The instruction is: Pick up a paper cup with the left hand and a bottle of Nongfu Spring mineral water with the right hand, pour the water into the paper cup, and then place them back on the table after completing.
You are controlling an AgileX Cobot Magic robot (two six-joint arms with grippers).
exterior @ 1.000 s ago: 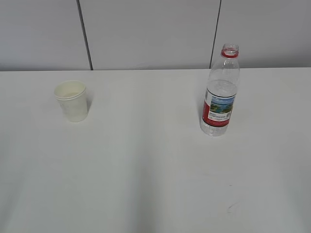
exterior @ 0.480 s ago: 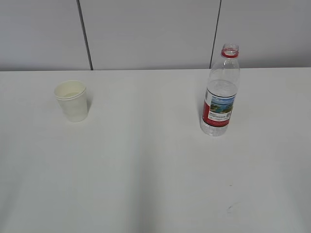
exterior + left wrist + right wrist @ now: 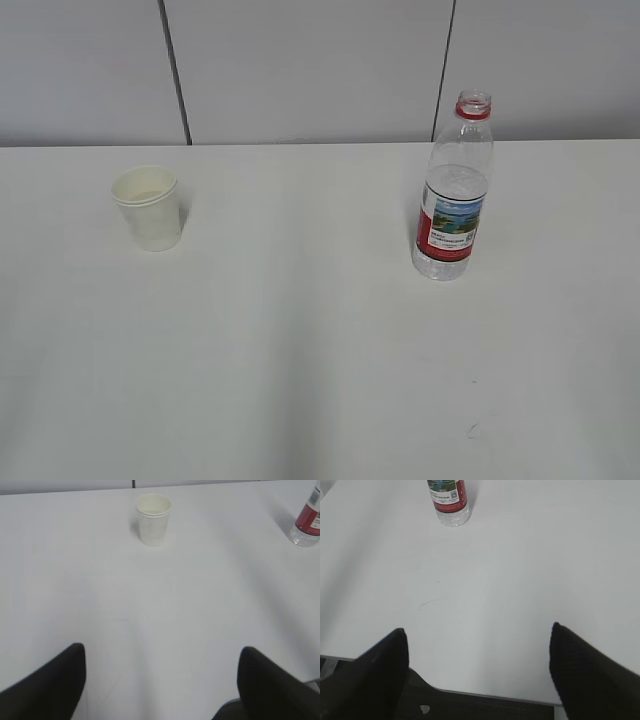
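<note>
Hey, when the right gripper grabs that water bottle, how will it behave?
The bottle looks tall and narrow, so a sideways nudge may tip it. Its cap is off, so tilting could spill water. The thin clear plastic probably dents under a hard squeeze.

cream paper cup (image 3: 148, 208), red-labelled clear bottle (image 3: 453, 193), white table (image 3: 300, 350)

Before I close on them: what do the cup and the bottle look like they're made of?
The cup looks like matte off-white paper: opaque wall, rolled rim, no gloss. The bottle looks like thin clear plastic, glossy: you see the water level through it, with a red neck ring and a printed red wrap label. The cap is off. Both stand on the table, a smooth, white, faintly scuffed surface.
</note>
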